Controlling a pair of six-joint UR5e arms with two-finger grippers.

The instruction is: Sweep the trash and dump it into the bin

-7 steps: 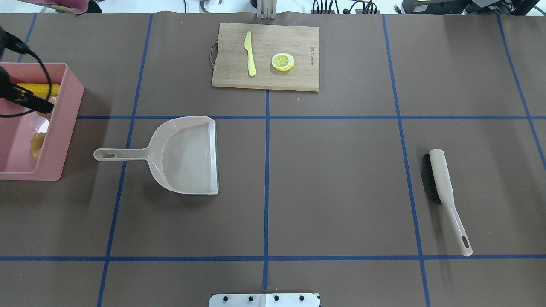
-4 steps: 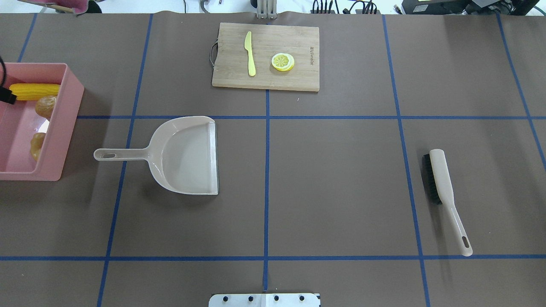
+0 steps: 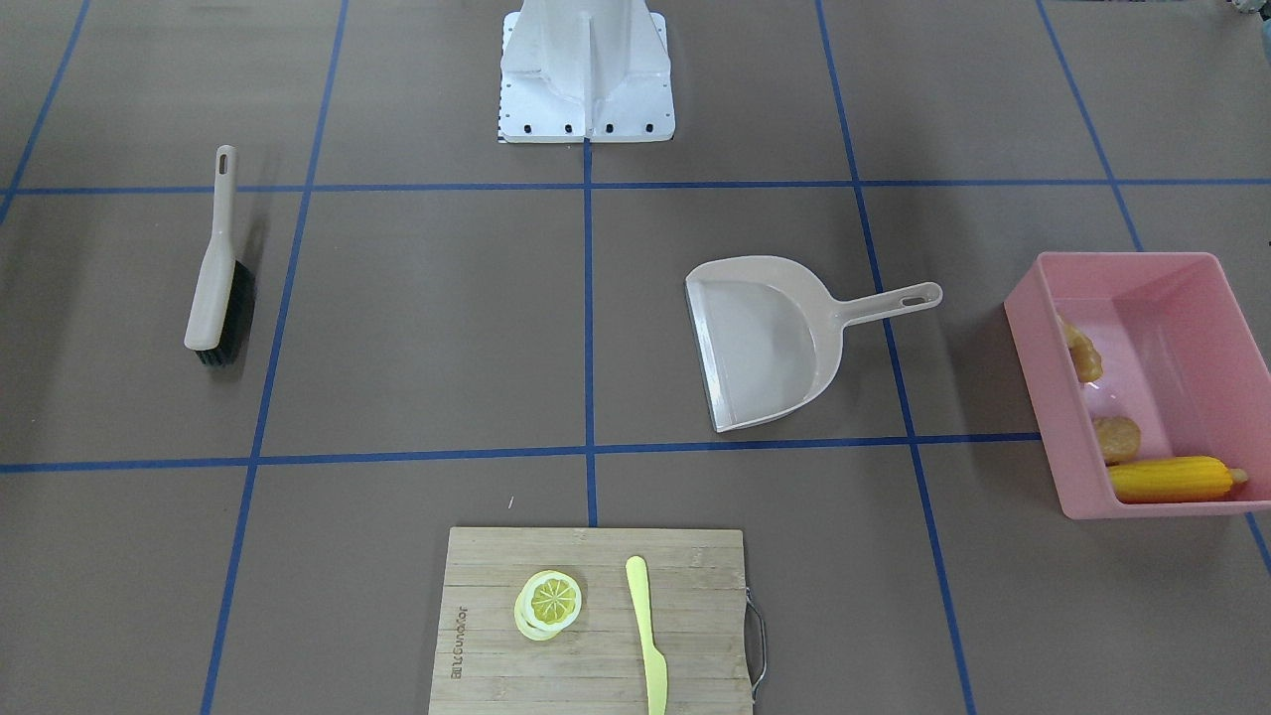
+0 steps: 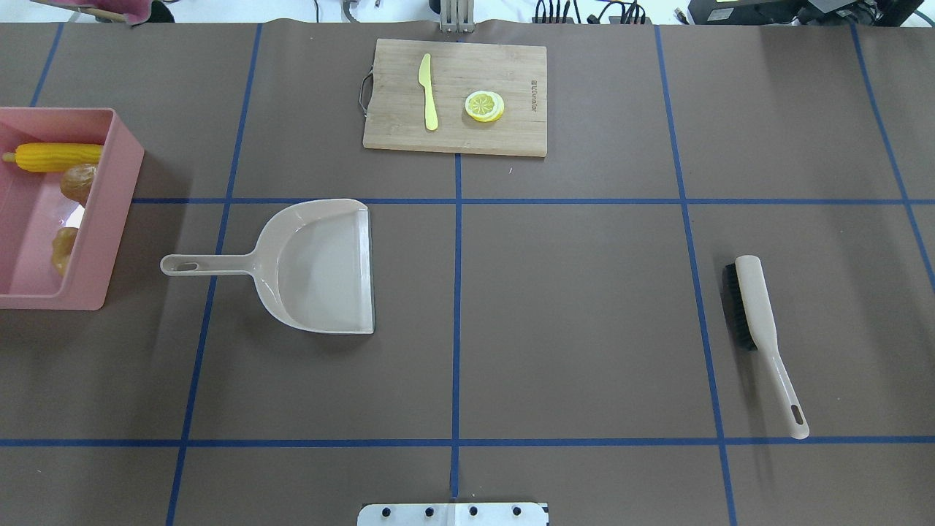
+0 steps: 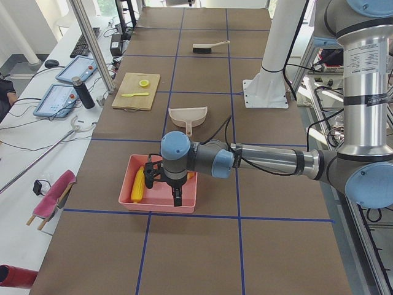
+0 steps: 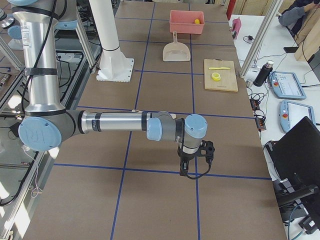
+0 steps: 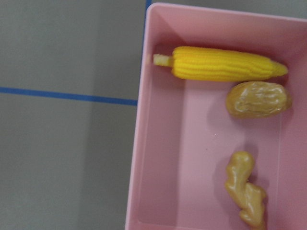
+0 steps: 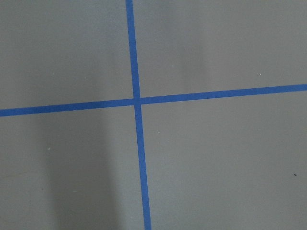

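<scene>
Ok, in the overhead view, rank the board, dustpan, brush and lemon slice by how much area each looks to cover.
Largest to smallest:
1. board
2. dustpan, though longer end to end with its handle
3. brush
4. lemon slice

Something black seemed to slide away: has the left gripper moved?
Yes. The left gripper slid leftward across the pink bin, leaving the overhead view entirely.

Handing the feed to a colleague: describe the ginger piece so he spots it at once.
On the table, find the pink bin at the robot's left end. Of the three things inside, the ginger root lies nearest the robot, apart from the others. It is knobbly and branched, unlike the long yellow corn cob and the rounded lump.
</scene>
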